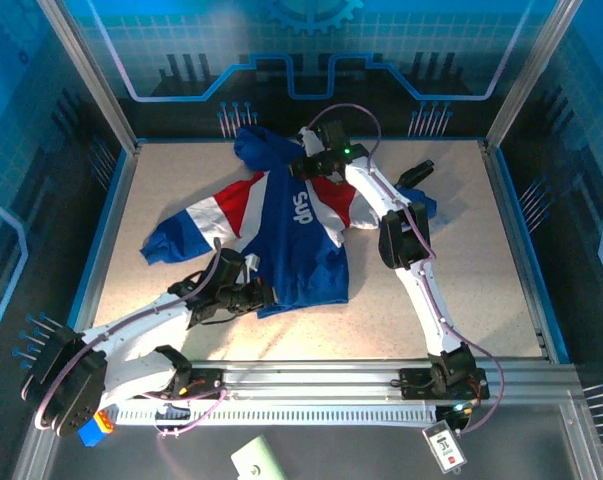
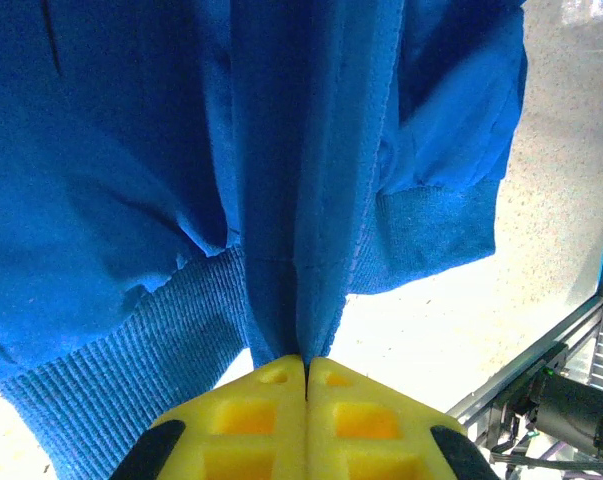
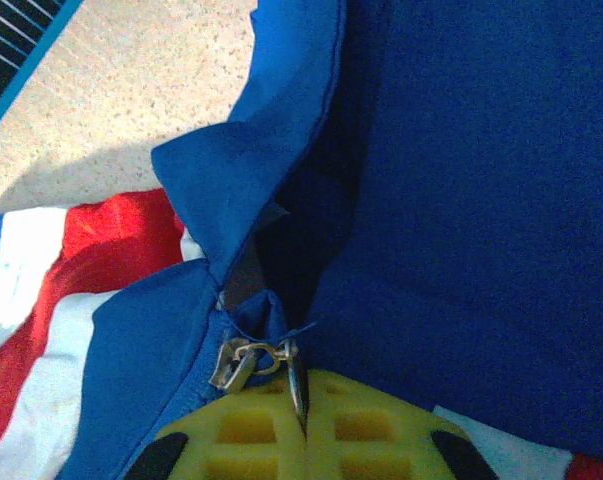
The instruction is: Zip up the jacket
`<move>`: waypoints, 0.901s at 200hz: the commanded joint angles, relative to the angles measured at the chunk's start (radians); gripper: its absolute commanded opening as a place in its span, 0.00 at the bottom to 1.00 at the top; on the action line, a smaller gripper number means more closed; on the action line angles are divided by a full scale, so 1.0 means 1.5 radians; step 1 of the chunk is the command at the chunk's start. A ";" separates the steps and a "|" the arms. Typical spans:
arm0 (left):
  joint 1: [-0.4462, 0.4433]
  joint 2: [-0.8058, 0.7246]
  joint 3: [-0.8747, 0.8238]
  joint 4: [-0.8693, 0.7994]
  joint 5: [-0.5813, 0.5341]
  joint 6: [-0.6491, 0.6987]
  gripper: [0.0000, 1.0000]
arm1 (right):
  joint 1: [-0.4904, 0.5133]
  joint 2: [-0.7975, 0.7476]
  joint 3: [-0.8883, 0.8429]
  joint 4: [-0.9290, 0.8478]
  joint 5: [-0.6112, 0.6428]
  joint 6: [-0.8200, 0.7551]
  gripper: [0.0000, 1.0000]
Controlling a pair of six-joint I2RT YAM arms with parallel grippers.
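Overhead, the jacket (image 1: 281, 235) lies spread front-up in the middle of the speckled desk (image 1: 471, 290). Its long axis runs from the upper middle of the frame down toward the lower middle. The hood (image 1: 259, 145) points to the top of the frame, and the hem (image 1: 301, 295) points down toward the arm bases. One sleeve (image 1: 176, 240) is flung out to the left of the frame, striped red, white and blue. The white "Sup" lettering (image 1: 301, 208) reads sideways along the chest.

The left gripper (image 1: 253, 296) sits at the lower edge of the garment and the right gripper (image 1: 313, 165) at the neck just below the hood, one at each end of the front line.

The overhead shot can't settle the grips, but the wrist cameras can. In the left wrist view, the left gripper (image 2: 307, 368) has its yellow jaws closed together on the bottom of the blue front strip. That strip rises straight up the frame, with ribbed hem (image 2: 131, 350) on both sides and bare desk at the right.

In the right wrist view, the right gripper (image 3: 303, 405) has its jaws pressed shut on the metal zipper pull (image 3: 295, 380). The tab drops straight into the seam between the yellow pads. The slider (image 3: 231, 365) sits just to its left, right at the base of the open collar (image 3: 241, 190). Red and white panels show at the lower left of that frame and deep blue fabric covers the right.
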 commanded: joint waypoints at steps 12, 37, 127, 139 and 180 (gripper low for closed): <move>-0.005 -0.030 -0.015 -0.074 0.036 -0.002 0.00 | -0.028 -0.015 0.009 0.043 0.032 0.022 0.18; 0.011 -0.048 0.009 -0.109 0.023 0.019 0.05 | -0.021 -0.058 -0.036 0.023 0.030 0.001 0.36; 0.087 -0.216 0.116 -0.310 -0.048 0.135 0.46 | -0.012 -0.267 -0.197 -0.091 0.065 -0.073 0.61; 0.092 -0.223 0.123 -0.317 -0.069 0.153 0.47 | -0.009 -0.324 -0.272 -0.063 0.074 -0.079 0.61; 0.144 -0.183 0.190 -0.304 -0.137 0.276 0.52 | -0.012 -0.520 -0.555 0.064 0.116 -0.087 0.62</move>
